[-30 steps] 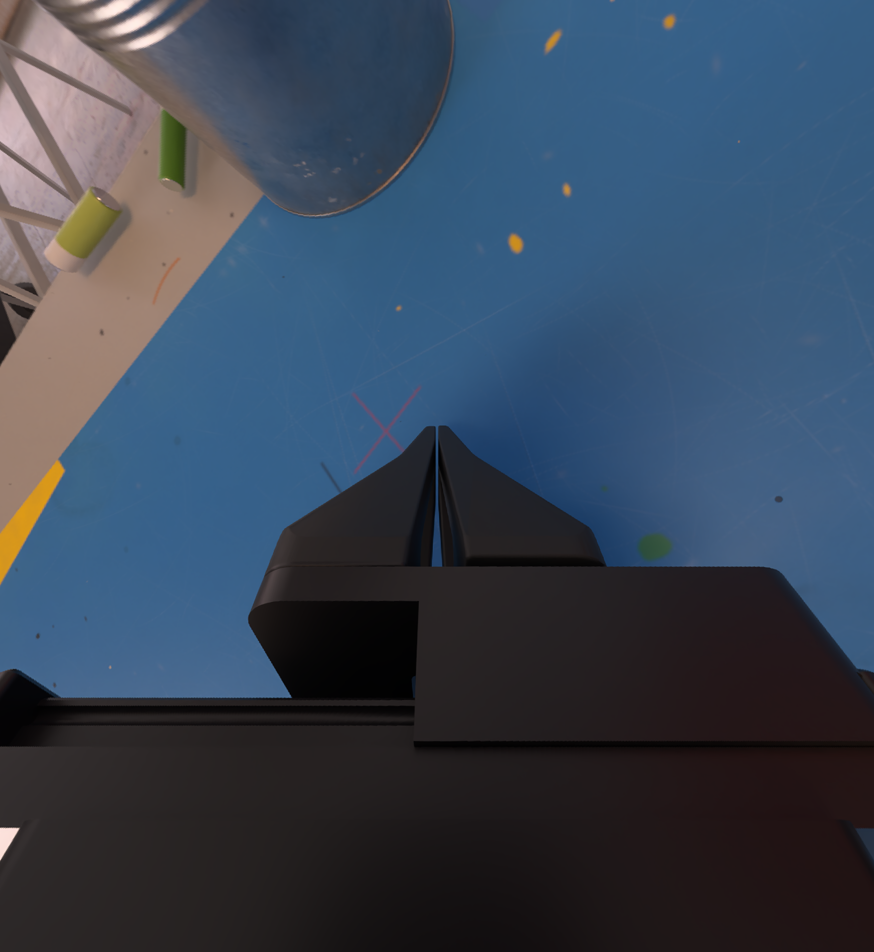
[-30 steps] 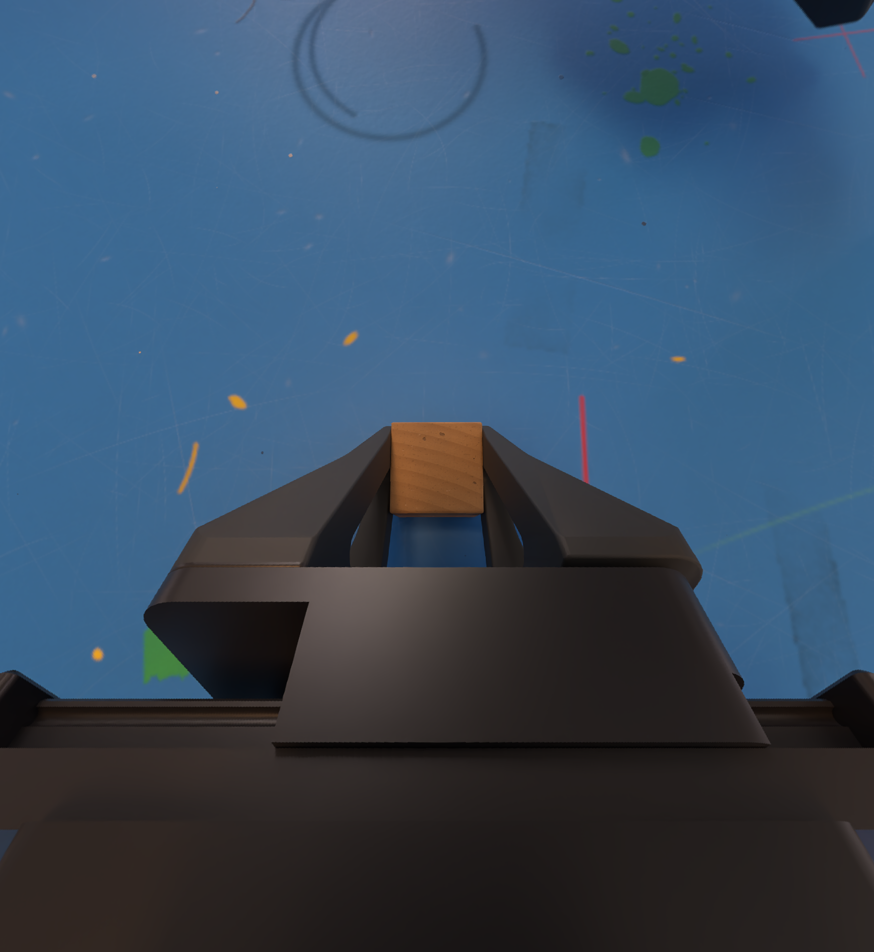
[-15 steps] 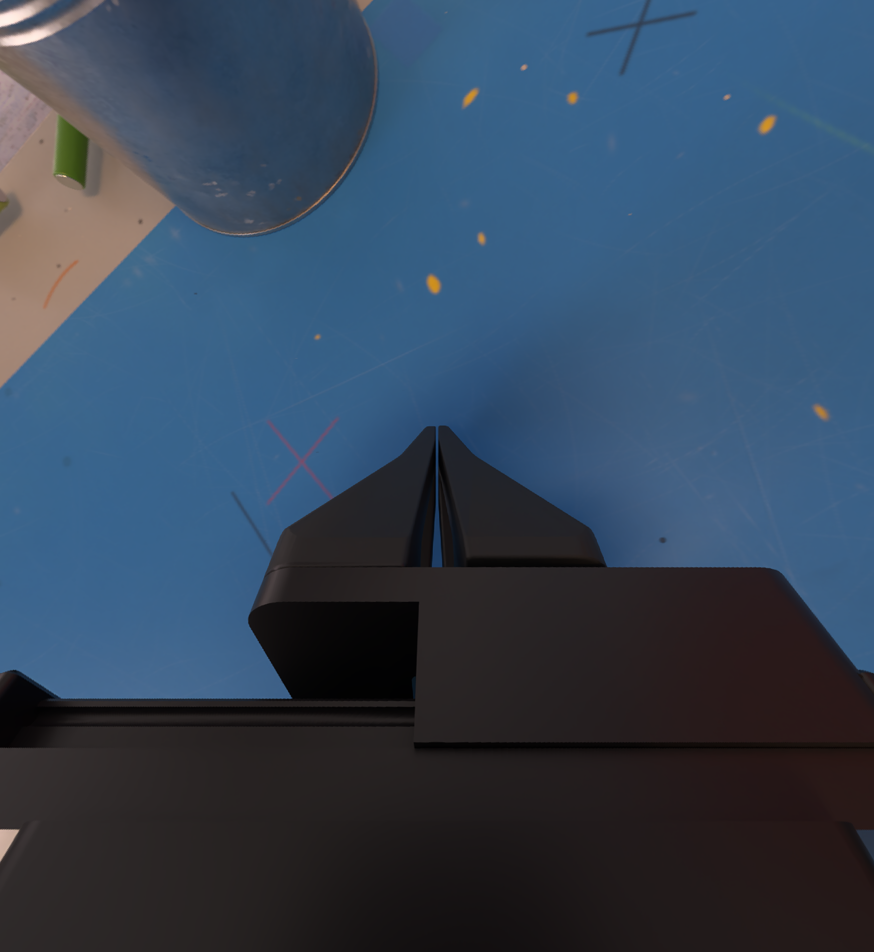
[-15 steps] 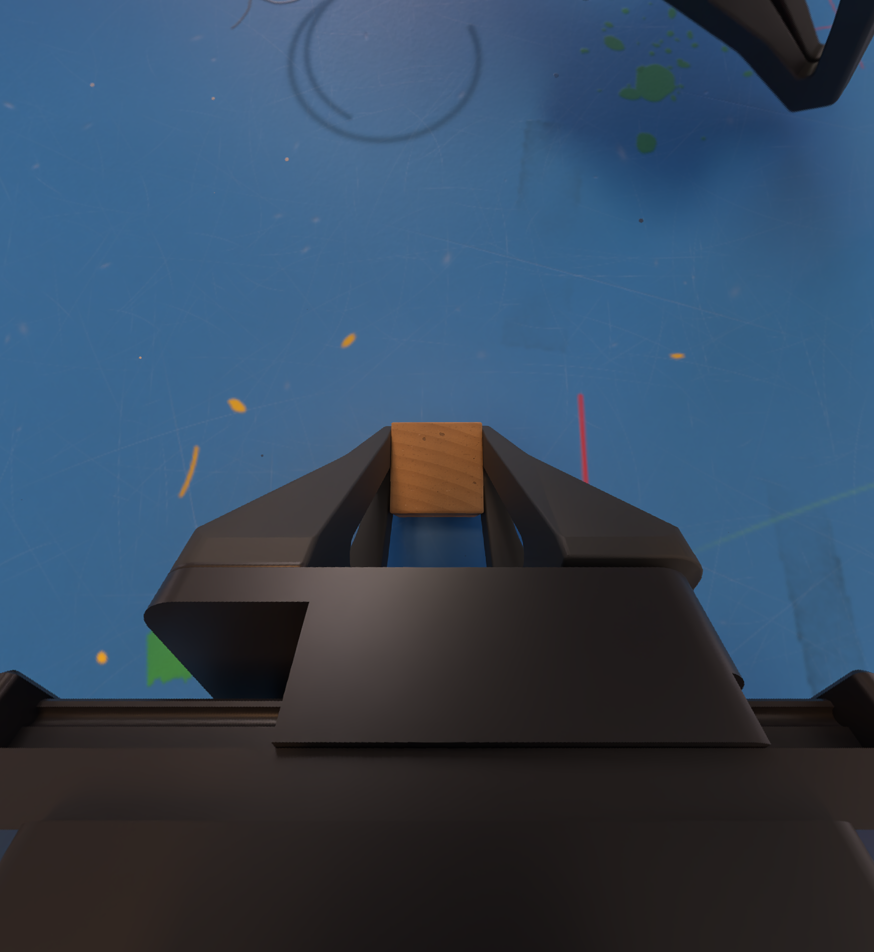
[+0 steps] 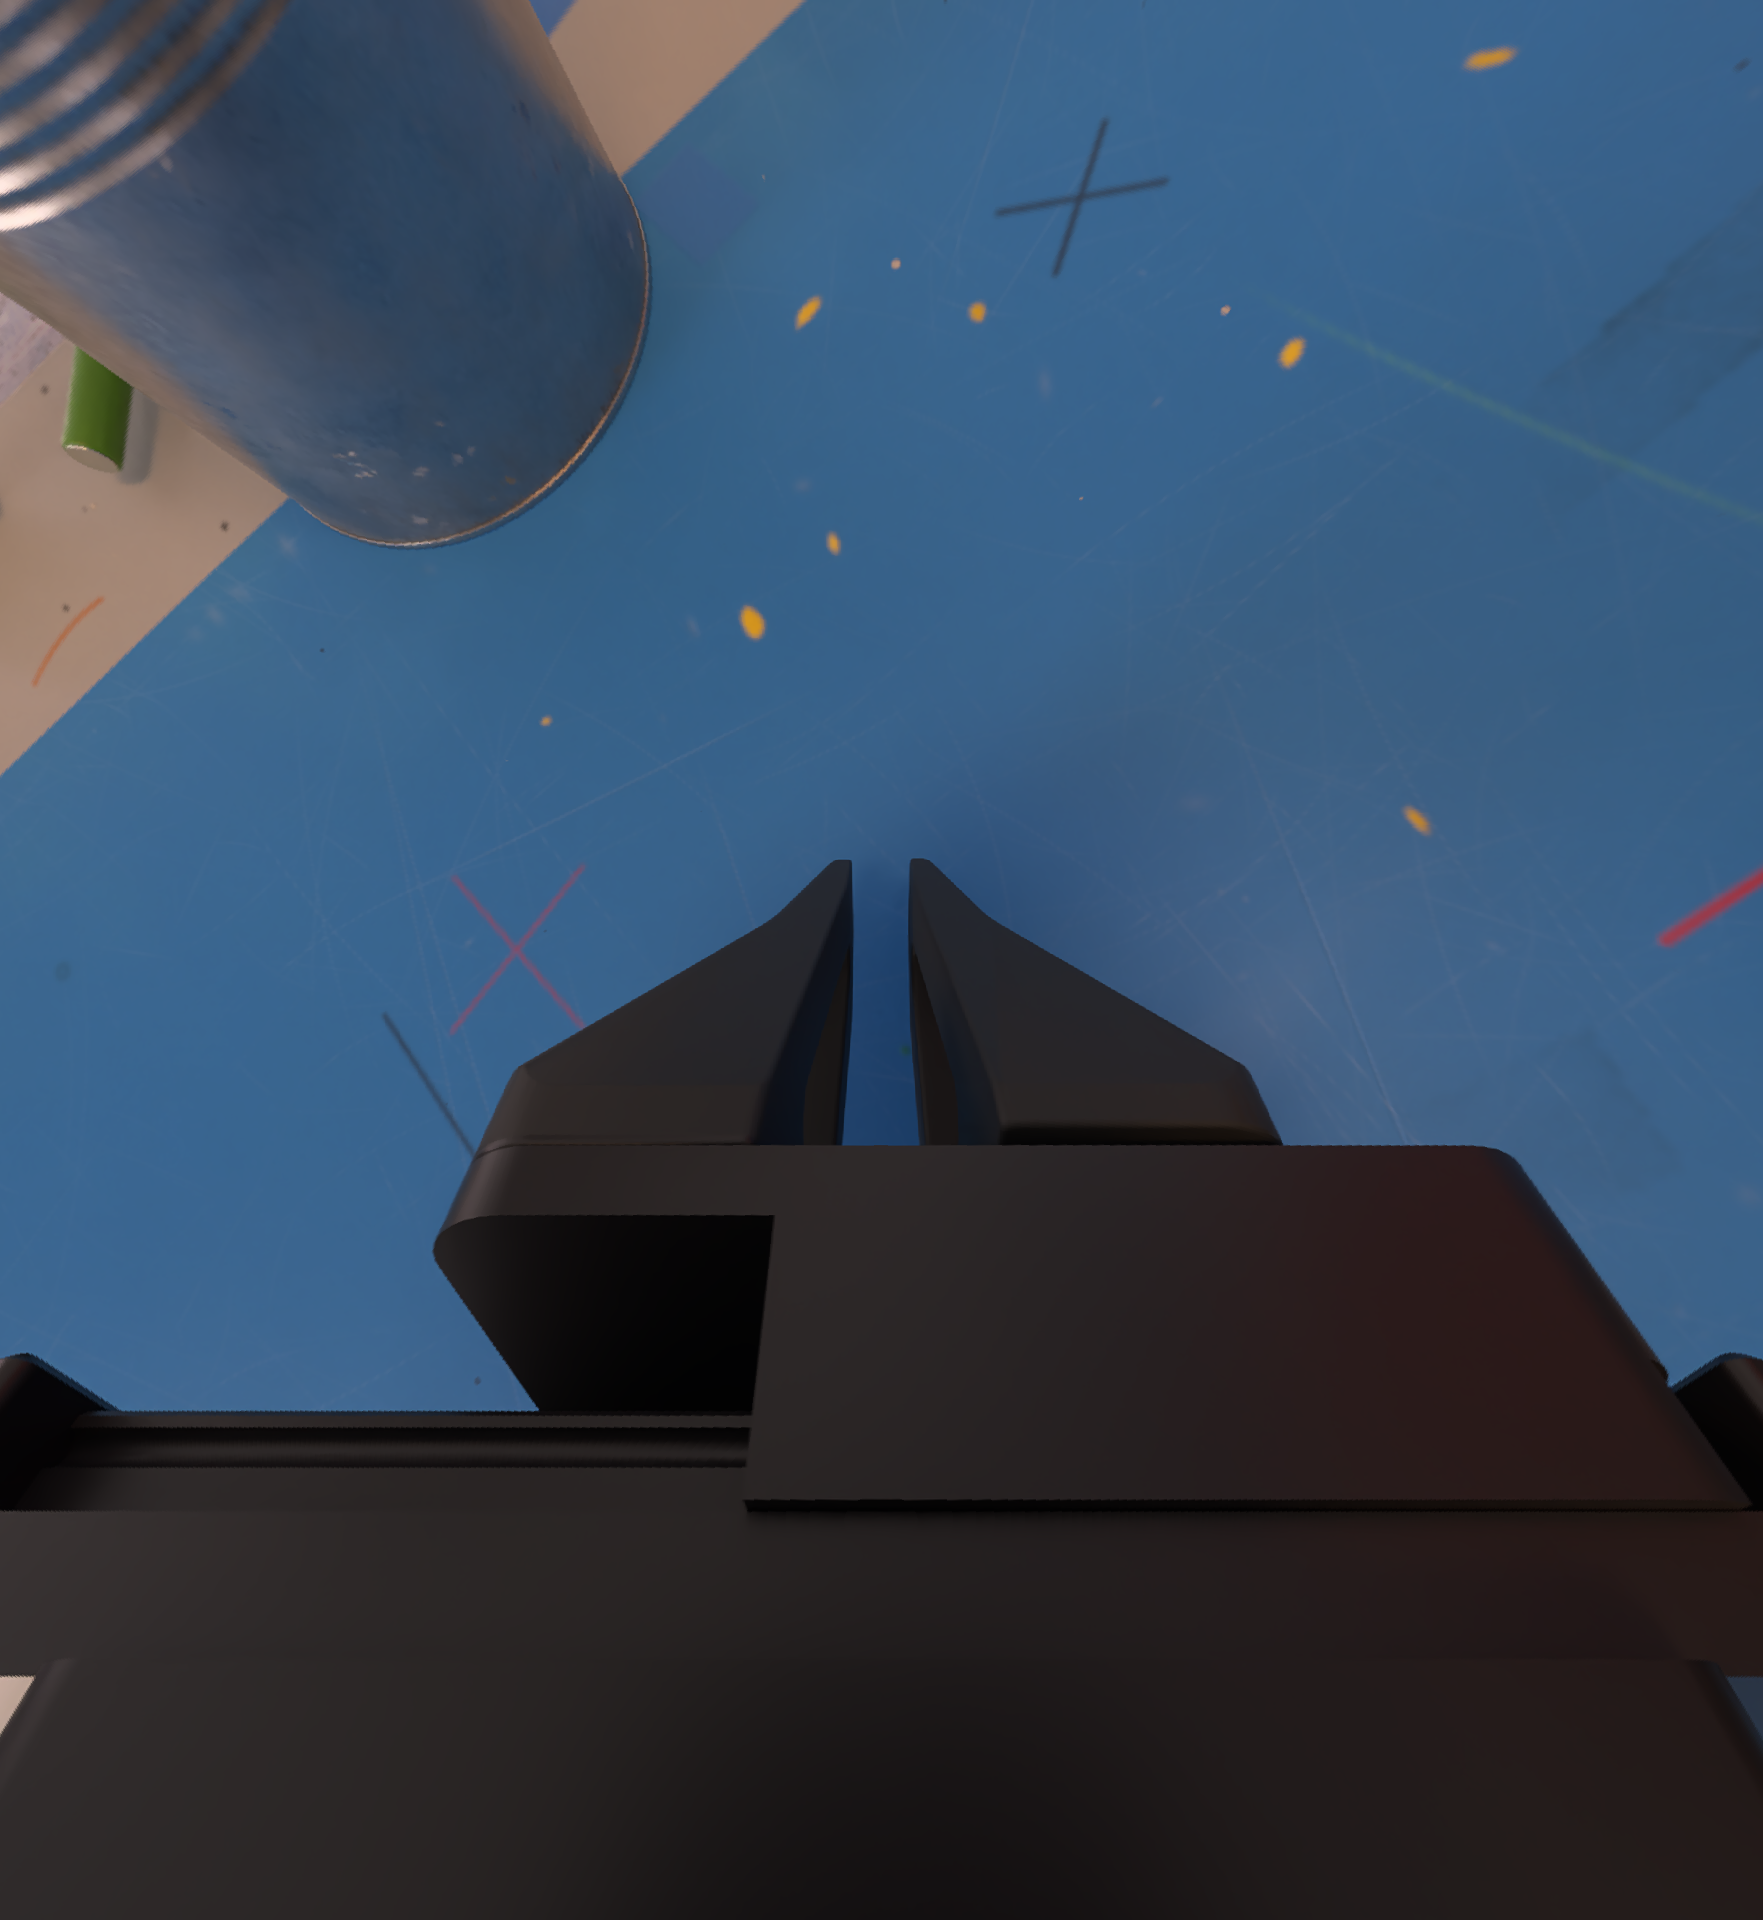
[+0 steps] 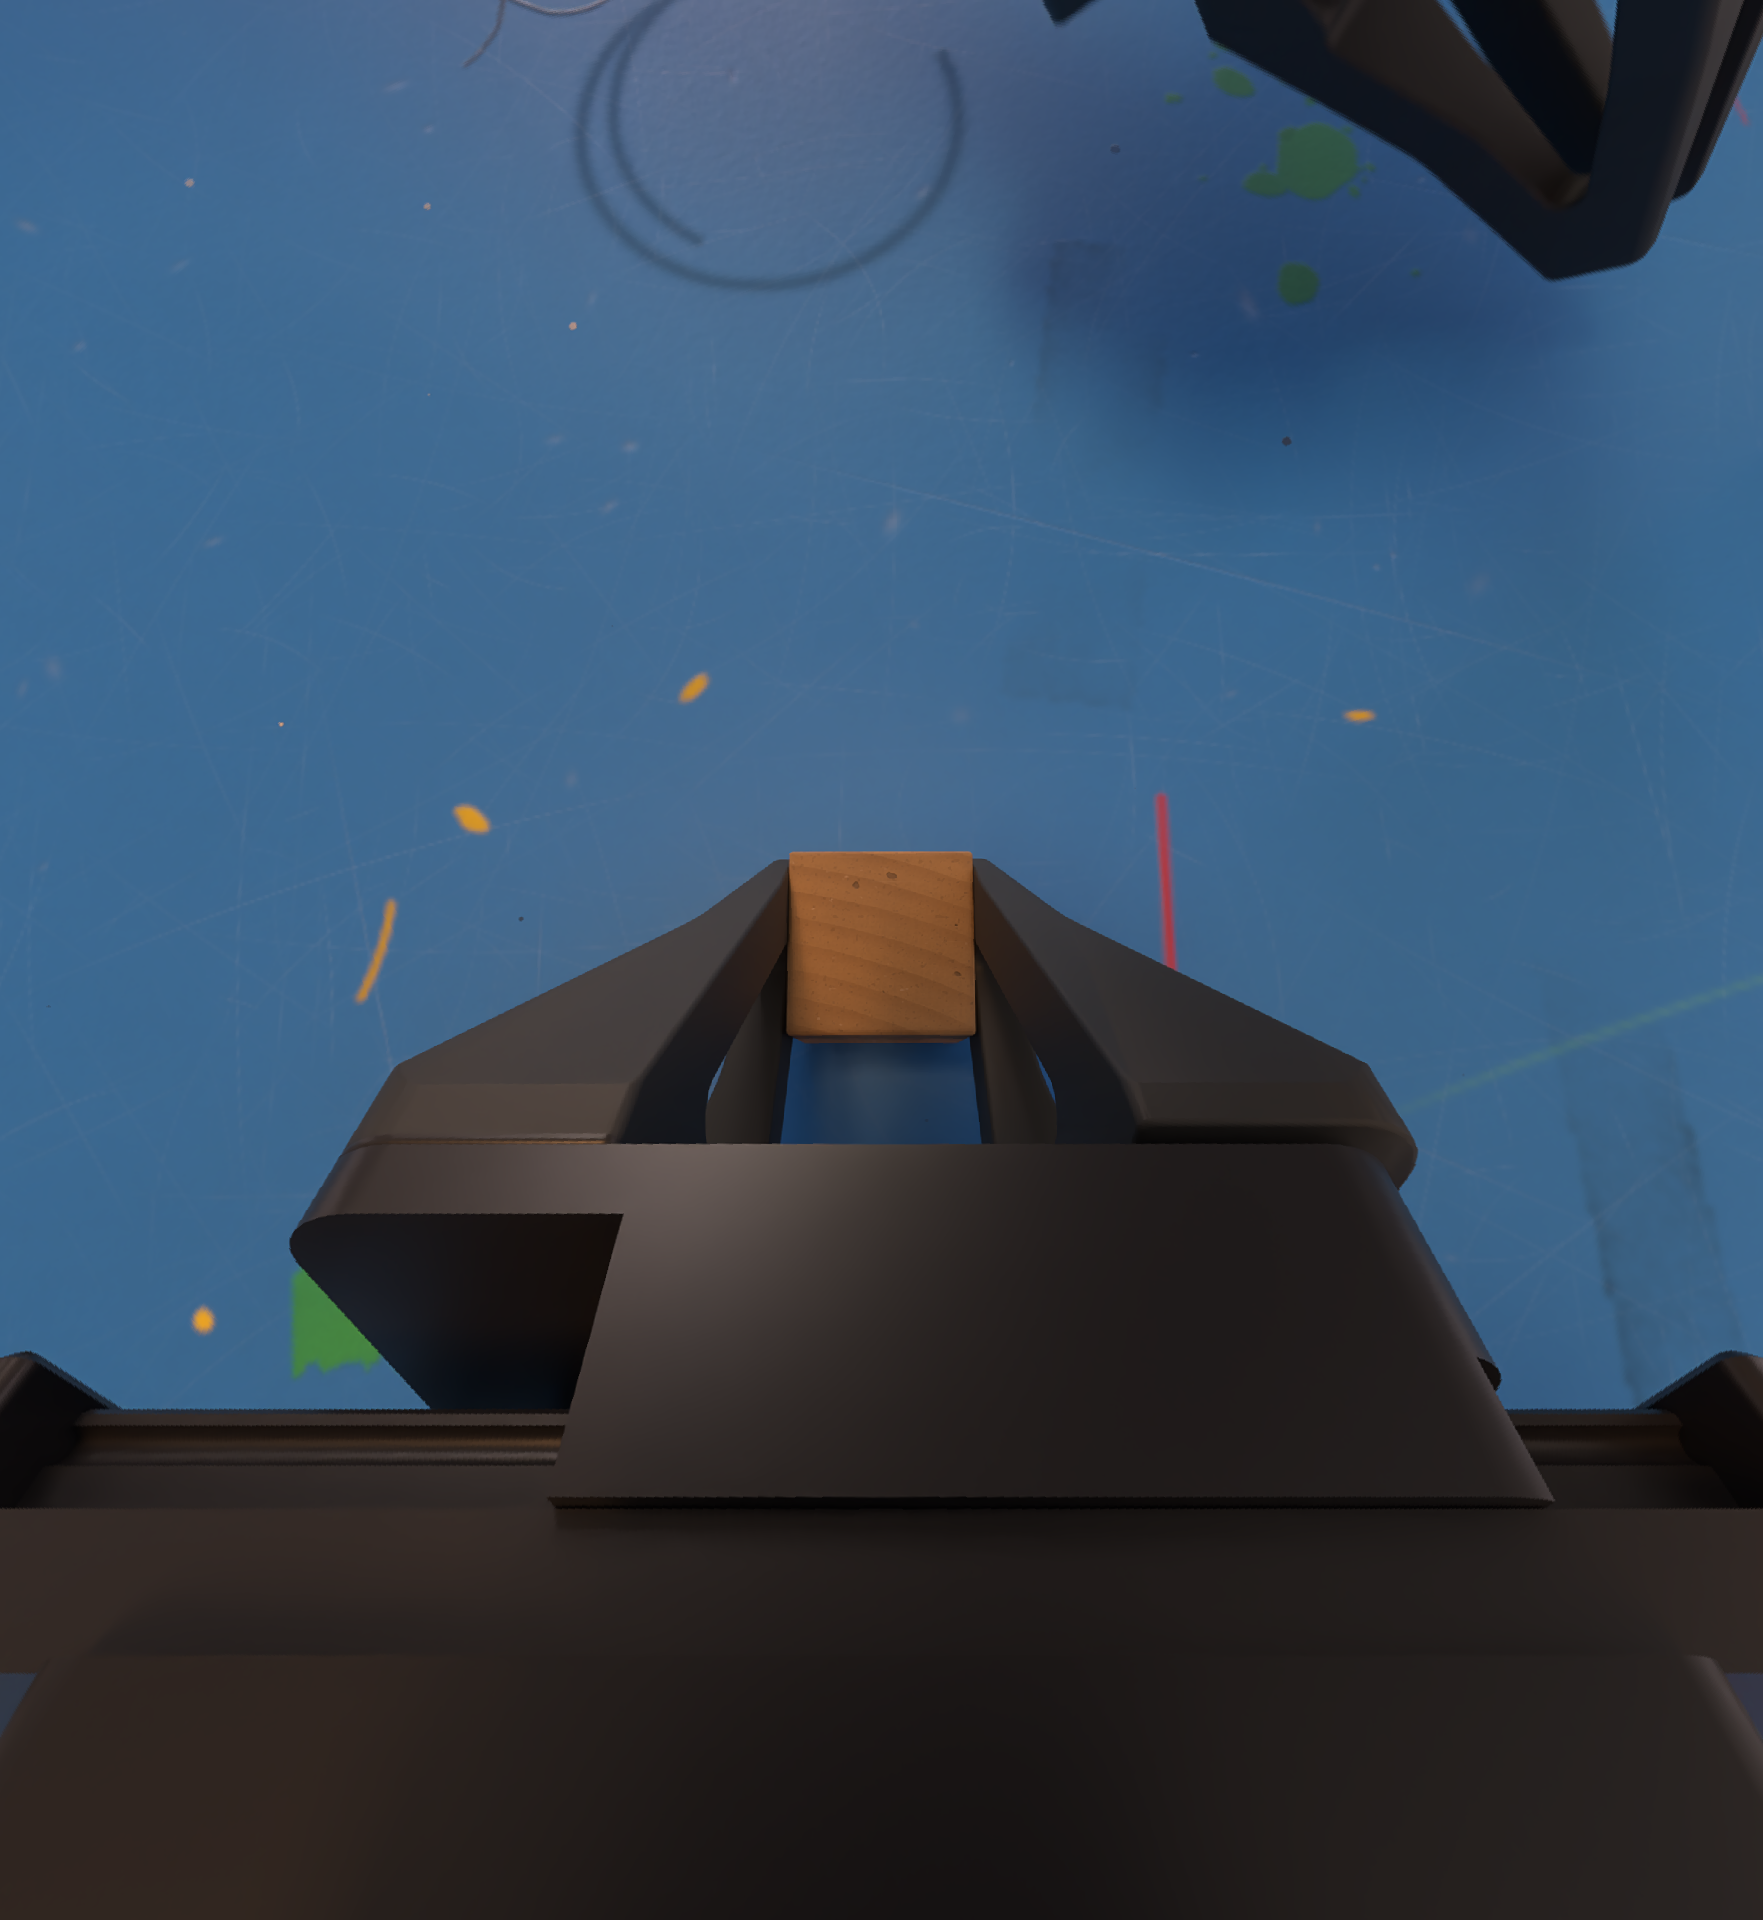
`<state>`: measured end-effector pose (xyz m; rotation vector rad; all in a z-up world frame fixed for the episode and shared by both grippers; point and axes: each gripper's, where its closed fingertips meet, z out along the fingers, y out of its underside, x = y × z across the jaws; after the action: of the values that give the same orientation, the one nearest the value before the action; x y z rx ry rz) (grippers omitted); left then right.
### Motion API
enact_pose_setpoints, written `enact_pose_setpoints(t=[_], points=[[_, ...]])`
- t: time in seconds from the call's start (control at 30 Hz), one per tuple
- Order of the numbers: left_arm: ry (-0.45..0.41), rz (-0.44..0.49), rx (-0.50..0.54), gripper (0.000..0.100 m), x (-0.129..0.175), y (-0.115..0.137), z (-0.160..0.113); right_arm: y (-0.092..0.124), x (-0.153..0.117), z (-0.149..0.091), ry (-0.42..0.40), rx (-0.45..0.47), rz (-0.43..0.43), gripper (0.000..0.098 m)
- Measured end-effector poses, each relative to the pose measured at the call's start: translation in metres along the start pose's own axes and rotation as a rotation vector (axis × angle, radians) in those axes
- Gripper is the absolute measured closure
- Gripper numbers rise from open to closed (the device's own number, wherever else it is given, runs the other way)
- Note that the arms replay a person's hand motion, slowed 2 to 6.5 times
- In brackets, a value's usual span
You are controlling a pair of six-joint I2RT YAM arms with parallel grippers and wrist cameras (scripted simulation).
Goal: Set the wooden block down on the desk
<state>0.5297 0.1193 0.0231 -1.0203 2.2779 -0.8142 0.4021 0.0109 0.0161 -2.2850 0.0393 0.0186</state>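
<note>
Blue, scratched and paint-flecked, the desk (image 6: pixel 960 520) fills both views beneath the grippers. At the middle of the right wrist view, the right gripper (image 6: pixel 880 940) is closed on the block (image 6: pixel 880 943), its two fingers pressed flat against opposite sides near their tips, and the wood grain of the upper face is plain to see. Bare blue shows between the fingers behind the block, and the block seems to hang above the desk rather than rest on it, though the gap cannot be judged. Farther out, a red line (image 6: pixel 1164 881) lies just right of the fingers, a grey ring mark (image 6: pixel 768 156) sits ahead, and the left gripper (image 6: pixel 1583 125) shows at the top right corner. In its own view the left gripper (image 5: pixel 879 883) holds nothing, its fingers standing a narrow slit apart. A metal can (image 5: pixel 337 270) stands ahead to its left, with a green cylinder (image 5: pixel 98 410) beyond on a beige strip. By my judgement the carrying is done; lowering the block to the desk and letting go are left.
</note>
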Motion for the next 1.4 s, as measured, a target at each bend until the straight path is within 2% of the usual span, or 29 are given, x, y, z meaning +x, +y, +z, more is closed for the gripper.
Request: enact_pose_setpoints(t=[0.23,0.4,0.63,0.73,0.83,0.93,1.1,1.27,1.4], points=[[0.03,-0.037,0.128,0.089,-0.015,-0.013,-0.041,0.001,-0.002,-0.001,0.007,0.004,-0.034,0.0695],[-0.022,-0.06,0.235,0.09,-0.048,-0.022,-0.086,0.001,-0.003,-0.001,0.011,0.005,-0.04,0.0701],[-0.17,-0.105,0.348,0.094,-0.128,-0.019,-0.16,0.0,-0.002,-0.001,0.003,0.002,-0.026,0.0709],[-0.251,-0.127,0.355,0.095,-0.171,-0.009,-0.189,0.0,-0.001,-0.001,0.004,0.002,-0.015,0.0709],[-0.314,-0.147,0.317,0.095,-0.215,0.006,-0.211,0.0,-0.001,-0.001,0.004,0.002,-0.012,0.0709],[-0.336,-0.185,0.238,0.095,-0.253,0.026,-0.222,0.0,0.0,-0.001,0.008,0.004,-0.016,0.0709],[-0.295,-0.265,0.132,0.092,-0.295,0.058,-0.225,0.0,0.0,-0.001,0.015,0.008,-0.024,0.0708],[-0.27,-0.343,0.145,0.092,-0.321,0.073,-0.219,0.0,0.0,-0.001,0.022,0.01,-0.031,0.0708],[-0.236,-0.383,0.163,0.092,-0.331,0.077,-0.212,0.0,0.001,-0.001,0.031,0.01,-0.024,0.0709]])
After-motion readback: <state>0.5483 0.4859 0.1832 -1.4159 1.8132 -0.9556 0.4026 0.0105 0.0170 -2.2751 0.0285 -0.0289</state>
